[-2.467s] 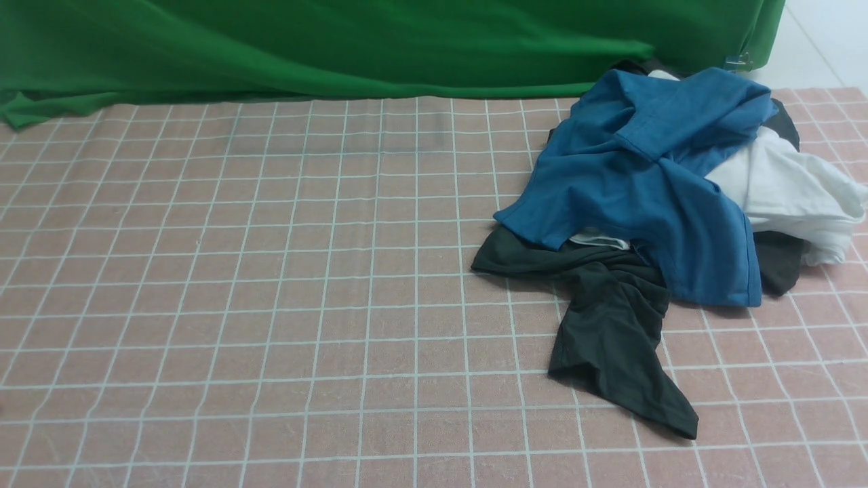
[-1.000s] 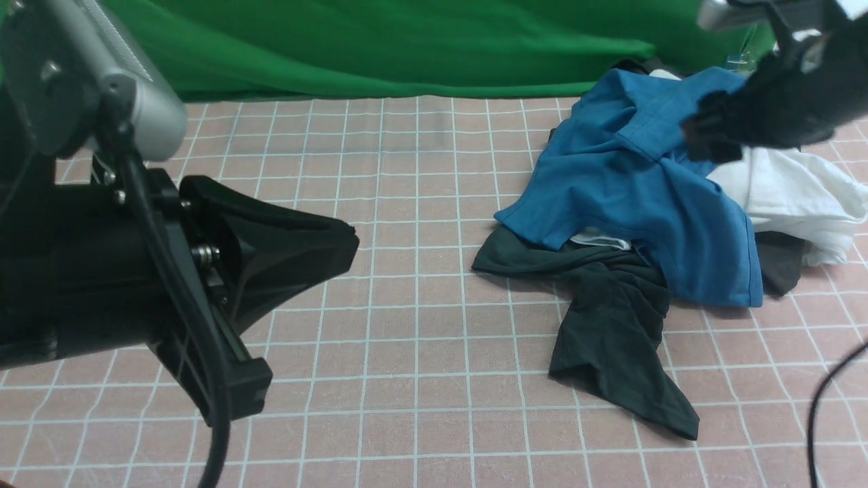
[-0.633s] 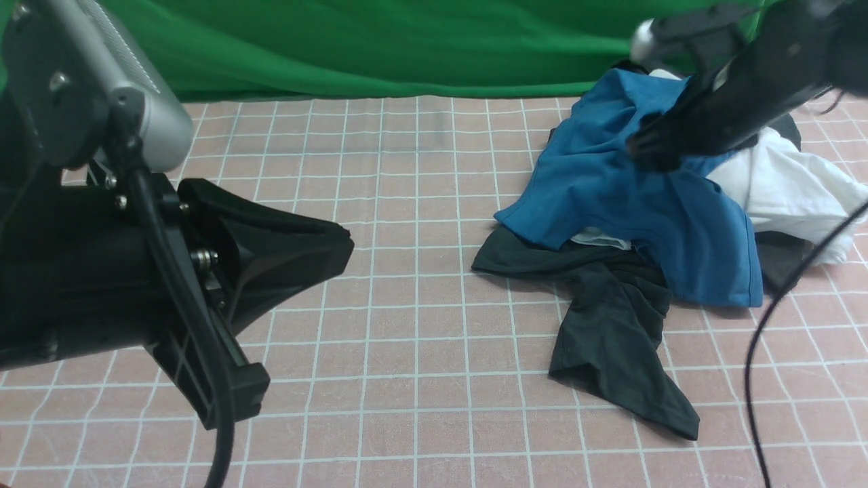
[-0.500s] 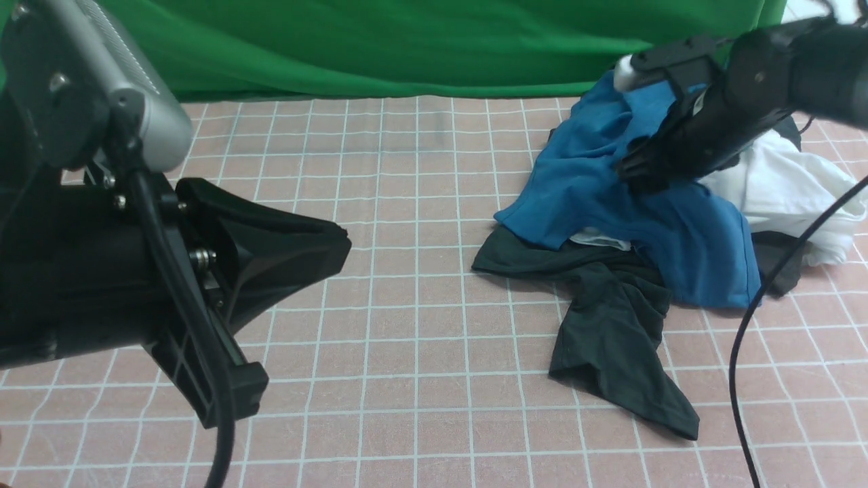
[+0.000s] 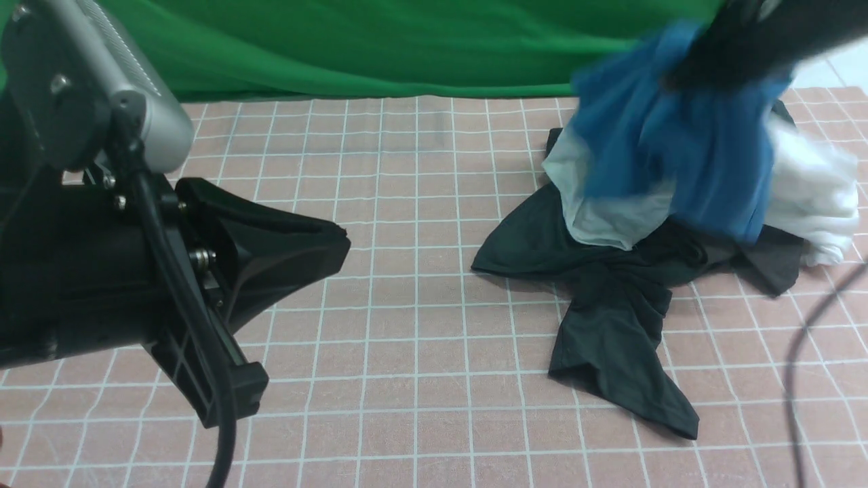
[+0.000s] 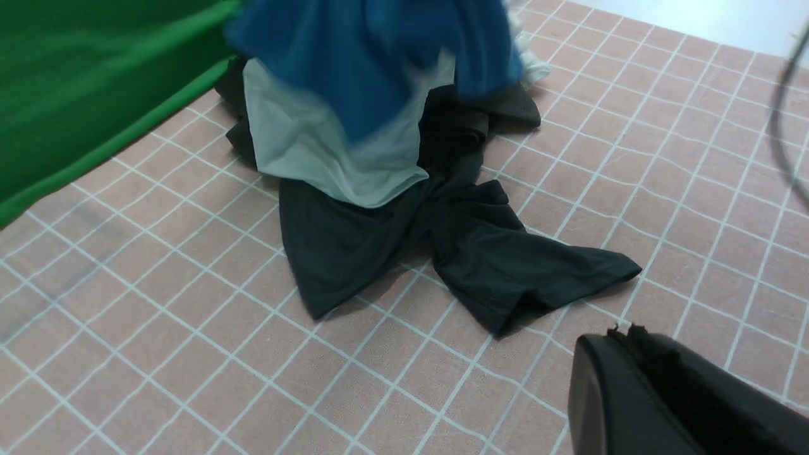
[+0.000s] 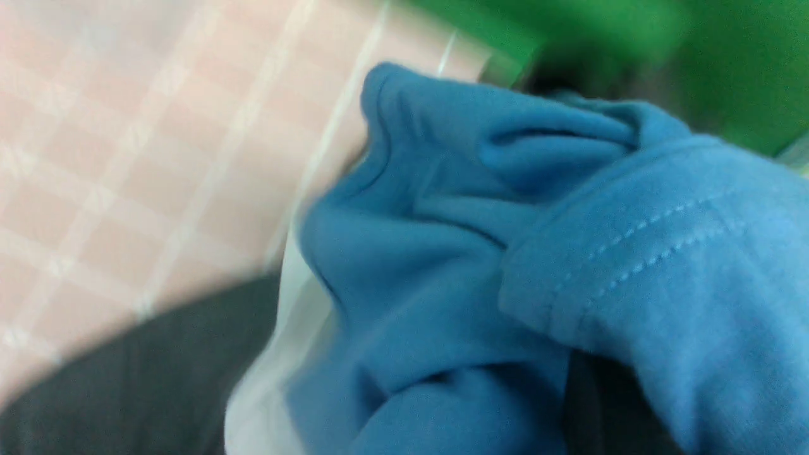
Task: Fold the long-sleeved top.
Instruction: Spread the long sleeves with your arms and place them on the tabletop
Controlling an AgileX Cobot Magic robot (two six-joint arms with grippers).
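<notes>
While your left end effector (image 5: 339, 245) hovers above the left side of the desk (image 5: 407, 325) with its jaws pressed together on nothing, the clothes sit at the right. The black long-sleeved top (image 5: 610, 305) lies crumpled at the bottom of that pile, flat on the desk, one sleeve trailing toward the near edge. Above it, the blue shirt (image 5: 685, 149) hangs bunched from your right end effector (image 5: 692, 71), which is blurred but pinches the fabric. A pale garment (image 5: 610, 220) droops beneath the blue. A white garment (image 5: 810, 196) rests farthest right.
</notes>
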